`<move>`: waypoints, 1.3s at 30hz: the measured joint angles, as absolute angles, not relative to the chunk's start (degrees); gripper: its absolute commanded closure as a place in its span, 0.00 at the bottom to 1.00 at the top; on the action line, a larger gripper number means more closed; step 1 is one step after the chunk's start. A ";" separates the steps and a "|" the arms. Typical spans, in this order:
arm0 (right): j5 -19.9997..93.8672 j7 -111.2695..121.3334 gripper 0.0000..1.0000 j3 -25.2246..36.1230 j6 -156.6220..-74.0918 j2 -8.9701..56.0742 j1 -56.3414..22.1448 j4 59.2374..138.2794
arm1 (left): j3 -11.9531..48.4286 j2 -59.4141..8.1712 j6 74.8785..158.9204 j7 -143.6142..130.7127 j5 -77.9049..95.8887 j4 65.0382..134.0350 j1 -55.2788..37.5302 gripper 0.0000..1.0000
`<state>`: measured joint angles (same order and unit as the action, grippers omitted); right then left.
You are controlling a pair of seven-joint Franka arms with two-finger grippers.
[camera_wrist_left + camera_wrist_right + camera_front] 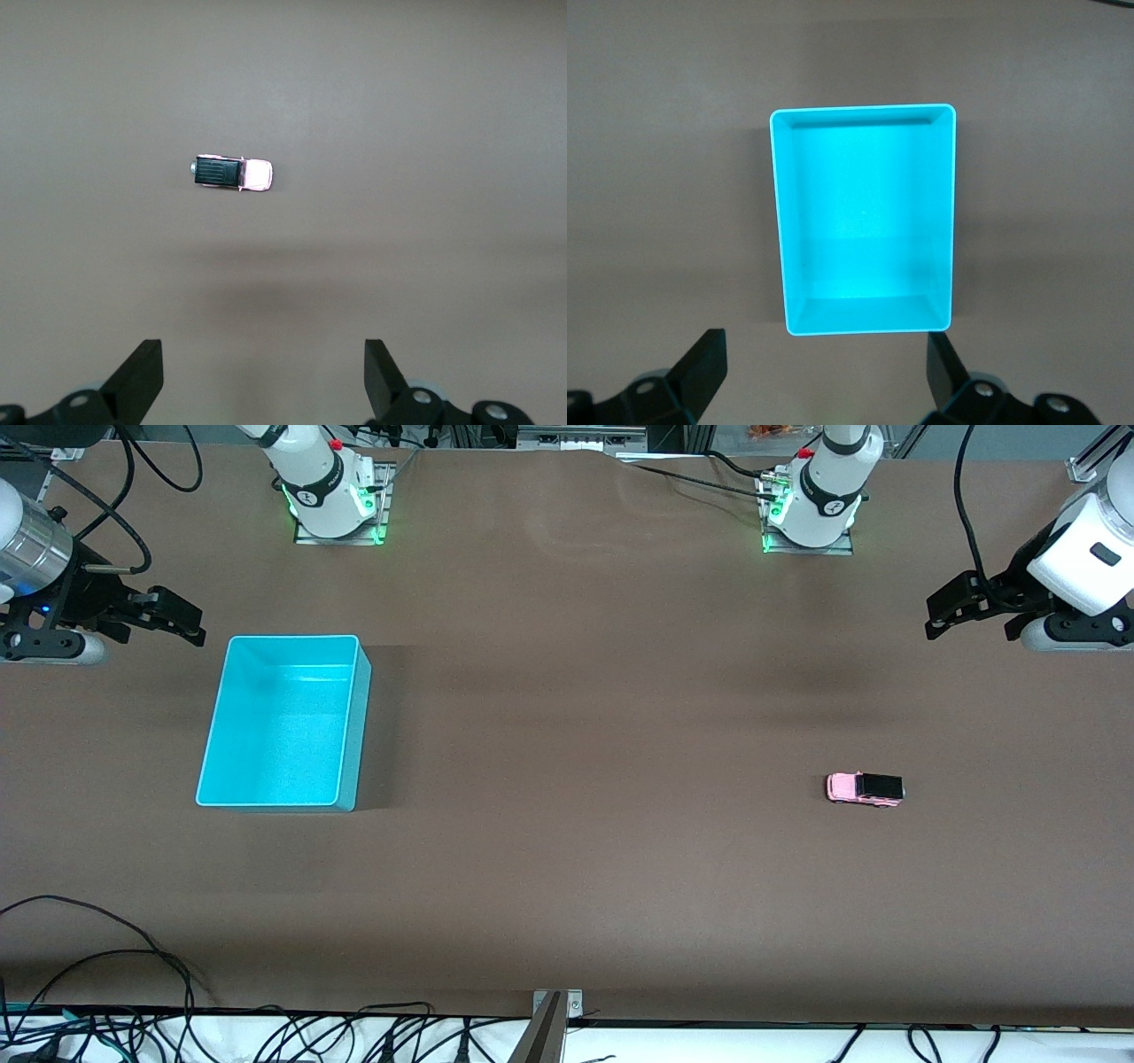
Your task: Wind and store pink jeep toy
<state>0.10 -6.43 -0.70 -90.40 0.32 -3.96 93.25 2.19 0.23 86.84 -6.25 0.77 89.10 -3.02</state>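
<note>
So nothing's been touched yet. The toy car (865,788) sits by itself on the table (567,868), down toward the left arm's end and well apart from the blue bin (282,722), a bit nearer the front camera than the bin's middle. Its long side runs along the table's length, pink hood pointing toward the bin, black roof end pointing away.

The left gripper (961,615) is clearly the closer one. It hangs in the air over the table edge at its own end, fingers spread wide, nothing in them, and the car lies straight ahead in the left wrist view (234,173), lengthwise along the fingers' gap. I'd guess it just drops down and forward.

The right gripper (164,615) waits over the table next to the bin (864,221), also wide open and empty
</note>
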 measured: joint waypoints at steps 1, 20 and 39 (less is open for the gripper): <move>0.10 -6.43 0.00 -0.70 -90.40 0.32 -3.96 93.25 | 2.19 0.23 86.86 -6.25 0.77 88.89 -3.02 0.00; 0.10 -6.43 0.00 -0.69 -90.40 0.33 -3.96 93.25 | 1.93 -1.25 86.88 -6.22 0.77 88.21 -2.07 0.00; 0.10 -6.43 0.00 -0.67 -90.40 0.33 -3.93 93.25 | 1.95 -2.29 87.02 -6.21 0.77 88.09 -1.92 0.00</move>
